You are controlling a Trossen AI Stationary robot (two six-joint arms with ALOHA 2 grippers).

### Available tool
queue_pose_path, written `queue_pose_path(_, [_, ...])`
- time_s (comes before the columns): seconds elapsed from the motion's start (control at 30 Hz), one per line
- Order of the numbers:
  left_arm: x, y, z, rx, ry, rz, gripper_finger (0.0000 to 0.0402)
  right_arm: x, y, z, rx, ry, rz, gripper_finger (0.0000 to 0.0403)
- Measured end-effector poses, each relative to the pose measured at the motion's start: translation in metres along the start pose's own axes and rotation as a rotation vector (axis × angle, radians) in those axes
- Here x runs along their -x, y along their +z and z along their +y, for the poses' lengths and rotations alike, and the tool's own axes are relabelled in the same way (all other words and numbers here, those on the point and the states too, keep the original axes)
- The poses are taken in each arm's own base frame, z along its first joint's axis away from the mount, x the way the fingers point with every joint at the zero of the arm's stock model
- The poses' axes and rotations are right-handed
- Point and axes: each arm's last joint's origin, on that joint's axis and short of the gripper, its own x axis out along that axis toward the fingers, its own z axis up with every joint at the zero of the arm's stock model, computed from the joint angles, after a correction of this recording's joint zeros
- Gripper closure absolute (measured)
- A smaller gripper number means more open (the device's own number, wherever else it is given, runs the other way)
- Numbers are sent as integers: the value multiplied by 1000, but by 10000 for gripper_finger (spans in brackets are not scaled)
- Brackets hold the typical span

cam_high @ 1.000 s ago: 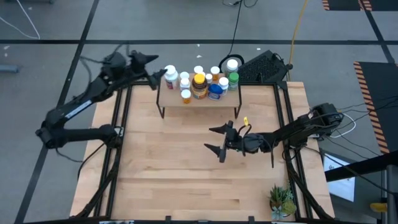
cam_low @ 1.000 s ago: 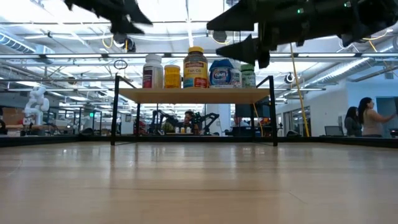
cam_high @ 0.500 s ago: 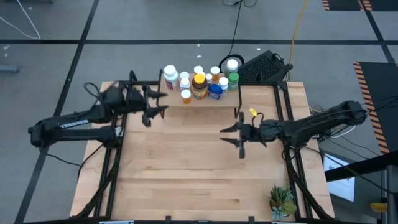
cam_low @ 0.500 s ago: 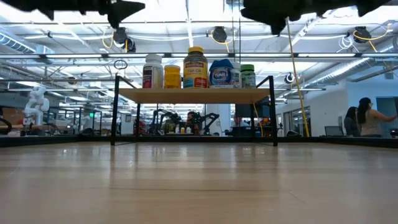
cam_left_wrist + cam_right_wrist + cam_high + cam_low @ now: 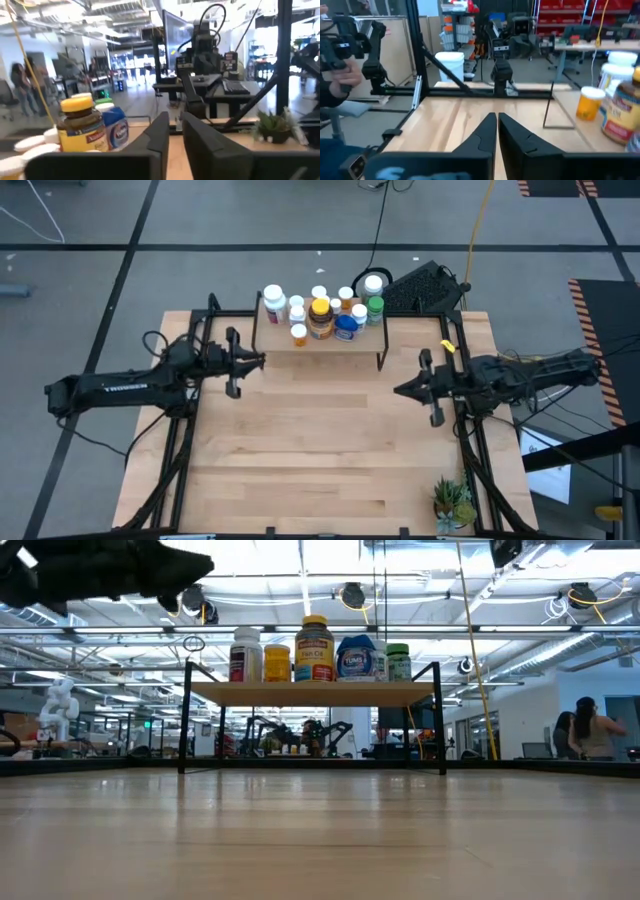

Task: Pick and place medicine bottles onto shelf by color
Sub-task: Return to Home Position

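The left pincer (image 5: 252, 361), pressed together and empty, hangs left of the shelf (image 5: 320, 340) at the surface's (image 5: 310, 450) far edge. The bottles (image 5: 320, 308) crowd the shelf top: a white one, an orange one, an amber jar (image 5: 314, 650) with a yellow lid and "Fish Oil" label, a blue "TUMS" bottle (image 5: 355, 658), a green one. The right pincer (image 5: 405, 390), also pressed together and empty, hangs right of the shelf.

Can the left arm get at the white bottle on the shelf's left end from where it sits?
Probably yes. The left gripper sits just left of the shelf, nothing lies between, and the white bottle stands at that near end. The jaws look nearly shut, so they would need opening.
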Motion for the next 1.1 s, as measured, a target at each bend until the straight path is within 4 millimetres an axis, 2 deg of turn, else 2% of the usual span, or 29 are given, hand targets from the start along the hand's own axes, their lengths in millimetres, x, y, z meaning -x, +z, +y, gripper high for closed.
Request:
queue_pose_path(0.2, [7,-22,-3,-58,-4,49,392,10,0,0,-18,29,5,396])
queue_pose_path(0.37, [13,-38,-5,14,1,94,394,16,-4,-1,80,28,9,395])
queue_pose_path(0.6, [32,-70,-12,49,-13,101,397,21,-35,-2,58,29,-84,395])
queue_pose_path(0.8, [32,-71,-14,-4,-28,114,399,29,-64,-4,30,27,-79,395])
queue_pose_path(1.1, [32,-68,-12,-118,-18,82,397,38,-91,-11,19,-27,-120,394])
